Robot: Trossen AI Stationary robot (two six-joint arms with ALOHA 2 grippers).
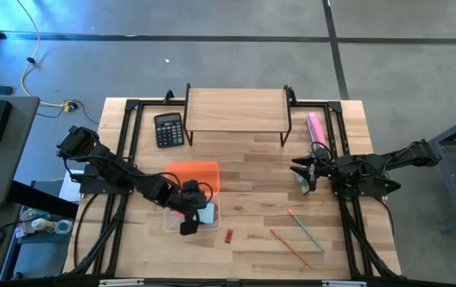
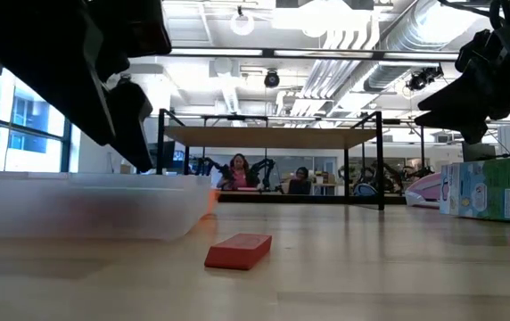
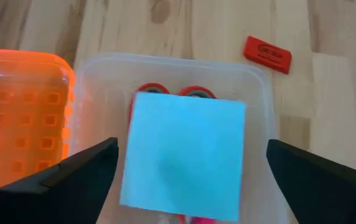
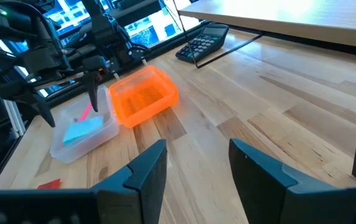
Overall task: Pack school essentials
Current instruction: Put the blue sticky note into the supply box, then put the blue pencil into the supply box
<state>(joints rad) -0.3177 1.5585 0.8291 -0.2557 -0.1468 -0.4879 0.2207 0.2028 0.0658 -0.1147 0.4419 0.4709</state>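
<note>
Left gripper (image 1: 198, 209): spread above clear tray (image 1: 172, 222), one blue notepad (image 3: 183, 155) inside. Right gripper (image 1: 301, 170): parted, empty. Two pencils (image 1: 303, 229); one red piece (image 1: 229, 236).

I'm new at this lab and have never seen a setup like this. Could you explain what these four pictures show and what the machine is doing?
It is a robot with two dark arms at a wooden table, each ending in a two-finger pincer. One picture looks straight down from above, one looks level across the tabletop, and two come from cameras on the arms' wrists.

The left pincer hangs open over a clear plastic box. Inside lies a light-blue notepad, on top of something red. It holds nothing. An orange container lies beside the box.

The right pincer waits open and empty at the table's right side, near a small green box.

Still loose on the table: a red eraser and some pencils. A black calculator sits near a low wooden shelf.
</note>
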